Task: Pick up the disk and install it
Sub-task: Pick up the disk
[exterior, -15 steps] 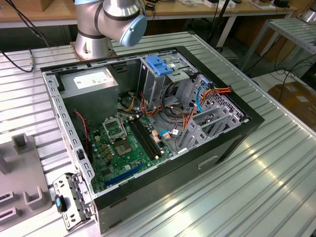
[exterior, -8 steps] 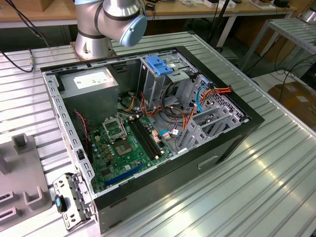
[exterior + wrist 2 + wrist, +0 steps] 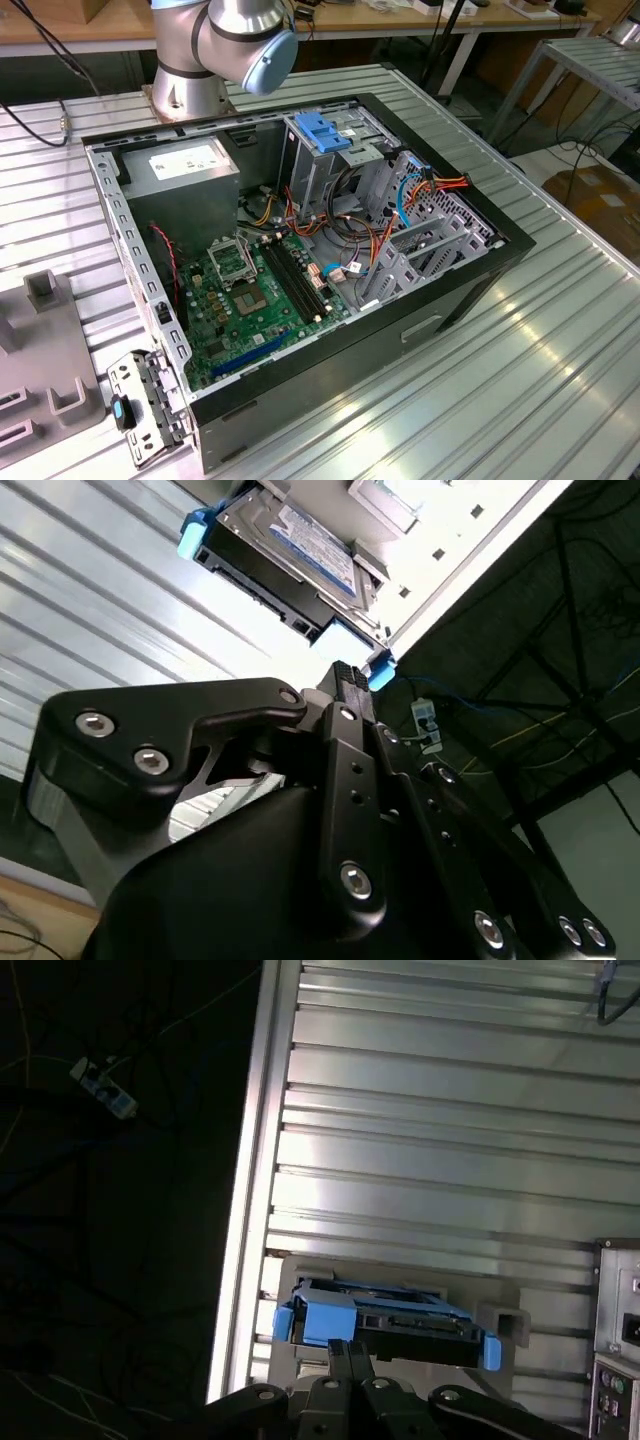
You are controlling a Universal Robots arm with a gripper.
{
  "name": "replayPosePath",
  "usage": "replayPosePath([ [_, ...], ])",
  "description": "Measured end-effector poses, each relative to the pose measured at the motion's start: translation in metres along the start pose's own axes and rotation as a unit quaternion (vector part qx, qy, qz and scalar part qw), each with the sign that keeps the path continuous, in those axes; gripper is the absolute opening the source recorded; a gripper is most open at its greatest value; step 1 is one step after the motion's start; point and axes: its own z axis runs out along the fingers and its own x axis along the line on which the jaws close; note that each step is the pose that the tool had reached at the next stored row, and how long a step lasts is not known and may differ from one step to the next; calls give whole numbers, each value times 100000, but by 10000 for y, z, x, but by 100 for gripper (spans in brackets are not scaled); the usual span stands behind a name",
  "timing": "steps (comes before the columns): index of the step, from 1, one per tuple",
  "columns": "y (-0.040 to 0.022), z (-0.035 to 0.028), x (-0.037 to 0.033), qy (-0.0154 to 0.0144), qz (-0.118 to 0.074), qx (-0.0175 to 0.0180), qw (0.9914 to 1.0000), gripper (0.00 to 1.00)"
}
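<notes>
Disk (image 3: 410, 1324) in grey holder (image 3: 506, 1316), edge partly hidden behind pincer (image 3: 347, 1350)

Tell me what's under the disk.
In the first wrist view the disk rests in a grey holder on the ribbed metal table; the holder's floor beneath the disk is covered.

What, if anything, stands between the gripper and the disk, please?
Nothing visible does. In both wrist views the gripper points straight at the blue edge of the disk, which lies in a grey holder on the ribbed table; whether they touch is unclear.
</notes>
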Motion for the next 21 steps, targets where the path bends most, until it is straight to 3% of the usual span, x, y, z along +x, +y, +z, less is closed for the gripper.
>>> replayPosePath([
  [3, 0, 1, 0, 178, -2966, 50, 99956, 10],
  [8, 0, 2, 0, 474, -7719, 131, 99700, 10],
  [10, 0, 2, 0, 611, -9933, 170, 99503, 10],
  [15, 0, 2, 0, 818, -13335, 230, 99103, 10],
  [16, 0, 2, 0, 883, -14399, 249, 98954, 10],
  [18, 0, 2, 0, 963, -15704, 270, 98754, 10],
  [20, 0, 3, 0, 1107, -18037, 312, 98353, 10],
  [21, 0, 3, 0, 1149, -18690, 324, 98231, 10],
])
